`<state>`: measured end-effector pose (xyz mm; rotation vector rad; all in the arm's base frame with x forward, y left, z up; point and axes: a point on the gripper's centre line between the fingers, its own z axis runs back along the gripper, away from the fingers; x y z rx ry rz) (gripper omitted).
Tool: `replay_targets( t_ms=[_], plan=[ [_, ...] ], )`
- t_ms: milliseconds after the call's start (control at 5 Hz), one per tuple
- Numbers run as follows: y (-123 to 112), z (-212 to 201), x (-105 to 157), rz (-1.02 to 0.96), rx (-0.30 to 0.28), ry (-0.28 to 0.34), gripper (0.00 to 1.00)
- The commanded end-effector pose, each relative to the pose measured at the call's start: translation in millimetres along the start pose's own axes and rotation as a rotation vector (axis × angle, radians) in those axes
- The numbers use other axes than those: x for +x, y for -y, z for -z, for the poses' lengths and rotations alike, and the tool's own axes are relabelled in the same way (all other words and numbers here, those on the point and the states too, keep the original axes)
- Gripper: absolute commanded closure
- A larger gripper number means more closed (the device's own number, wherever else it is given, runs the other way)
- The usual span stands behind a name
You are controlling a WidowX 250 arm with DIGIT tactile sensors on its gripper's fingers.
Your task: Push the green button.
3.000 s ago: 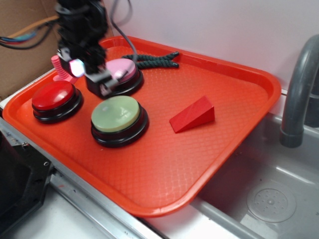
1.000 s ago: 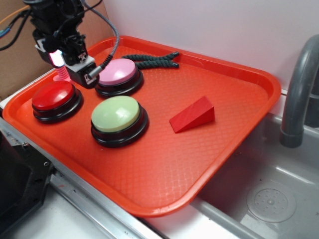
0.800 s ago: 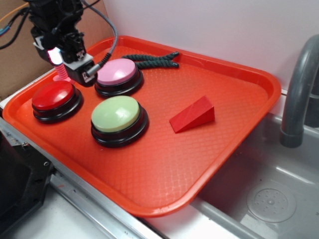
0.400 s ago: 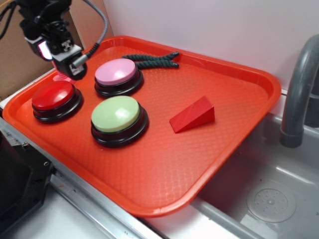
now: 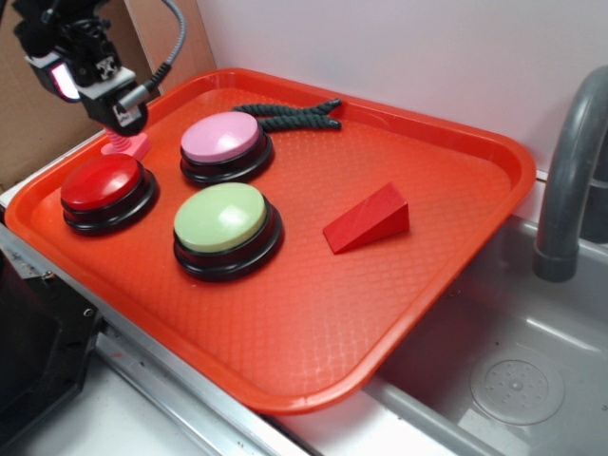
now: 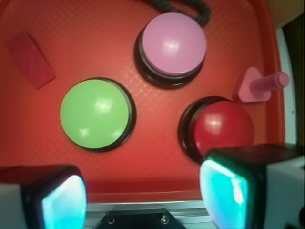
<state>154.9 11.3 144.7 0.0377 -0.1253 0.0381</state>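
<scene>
Right now I see an orange tray (image 5: 456, 237) on a grey worktop (image 5: 190, 418), beside a sink (image 5: 513, 370) with a grey tap (image 5: 570, 180) and a pale wall behind. On the tray the green button (image 5: 221, 218) sits toward the front, the pink button (image 5: 225, 140) just behind it, the red button (image 5: 103, 183) to its left. A red wedge (image 5: 368, 218) lies apart to the right, a dark braided rope (image 5: 290, 114) lies along the back rim, and a small pink peg piece (image 5: 122, 144) stands behind the red button.

My arm hangs high over the tray's front left edge, touching nothing. The pincer (image 5: 119, 104) points down toward the tray's edge between the green and red buttons; from the wrist view its two fingers (image 6: 228, 186) stand wide apart, released, with nothing between them, and the green button (image 6: 95, 113) lies ahead to the left.

Compared with three seconds ago, the arm has lifted away from the green button and drifted left and back. The buttons, wedge and rope lie where they were.
</scene>
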Motion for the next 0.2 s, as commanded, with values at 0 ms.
replay_targets(
  t_ms=[0],
  plan=[
    [-1.9,-16.2,2.3,0.029,-0.029,0.092,0.0]
  ],
)
